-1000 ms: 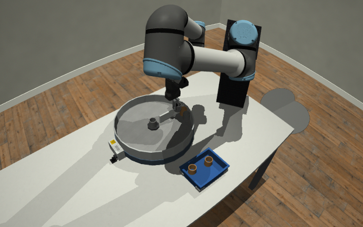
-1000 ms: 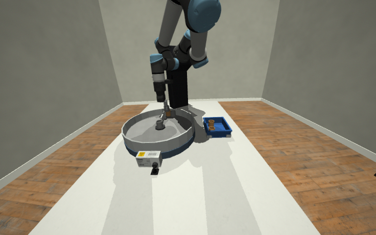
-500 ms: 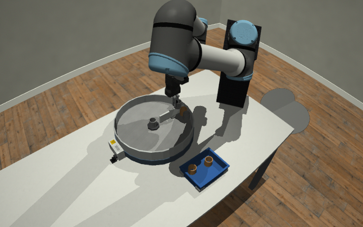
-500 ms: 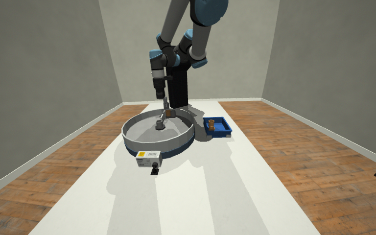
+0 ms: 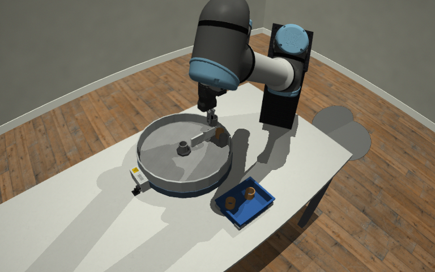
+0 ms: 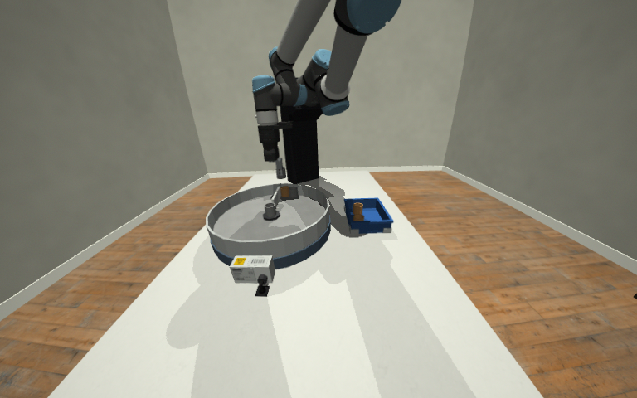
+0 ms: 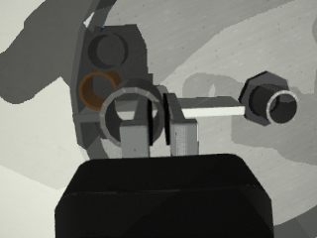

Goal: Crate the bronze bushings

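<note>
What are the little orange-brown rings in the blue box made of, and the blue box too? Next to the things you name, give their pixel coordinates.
The orange-brown rings (image 5: 230, 207) (image 6: 358, 217) look like smooth bronze: coppery, with lighter rims. The blue box (image 5: 253, 209) (image 6: 369, 228) is probably matte plastic, since its colour is even, though painted metal is possible.

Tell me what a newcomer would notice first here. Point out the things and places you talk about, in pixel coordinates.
The big round turning table (image 5: 189, 187) (image 6: 263, 247) (image 7: 188, 30) dominates. Above its far rim, the gripper (image 5: 210, 119) (image 6: 280, 174) (image 7: 158, 109) pinches a steel bushing (image 5: 214, 120) (image 6: 281, 175) (image 7: 104, 119). Then the blue crate (image 5: 253, 209) (image 6: 376, 215) beside it, with two bronze bushings (image 5: 230, 205) (image 6: 357, 211) inside, glowing orange-brown.
</note>
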Robot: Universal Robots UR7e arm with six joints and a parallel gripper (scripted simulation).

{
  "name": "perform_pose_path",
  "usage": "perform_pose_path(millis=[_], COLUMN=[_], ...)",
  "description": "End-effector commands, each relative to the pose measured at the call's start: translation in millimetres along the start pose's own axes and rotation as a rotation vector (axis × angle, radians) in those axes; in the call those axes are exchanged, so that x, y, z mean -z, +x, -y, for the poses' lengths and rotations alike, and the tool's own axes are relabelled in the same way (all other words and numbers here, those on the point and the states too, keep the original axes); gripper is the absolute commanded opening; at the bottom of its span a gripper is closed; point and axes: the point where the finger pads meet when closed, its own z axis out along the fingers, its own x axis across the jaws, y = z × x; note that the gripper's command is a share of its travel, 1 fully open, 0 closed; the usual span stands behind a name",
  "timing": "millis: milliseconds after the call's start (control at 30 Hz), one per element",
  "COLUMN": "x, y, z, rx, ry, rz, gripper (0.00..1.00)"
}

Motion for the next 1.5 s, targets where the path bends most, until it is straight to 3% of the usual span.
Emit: perform_pose_path(millis=[0,100,500,667,1067,1233,1467], x=[0.1,0.3,0.3,1.1,1.1,1.9,1.9], y=[19,48,48,95,95,142,142], z=[-3,-8,-8,-16,-16,-23,-23], rx=[0.000,0.000,0.000,0.002,0.002,0.003,0.003], ry=[0.000,0.001,0.001,0.002,0.002,0.003,0.003], rz=[0.000,0.001,0.001,0.001,0.001,0.002,0.002], gripper=[0.00,0.00,0.00,0.00,0.00,0.00,0.00])
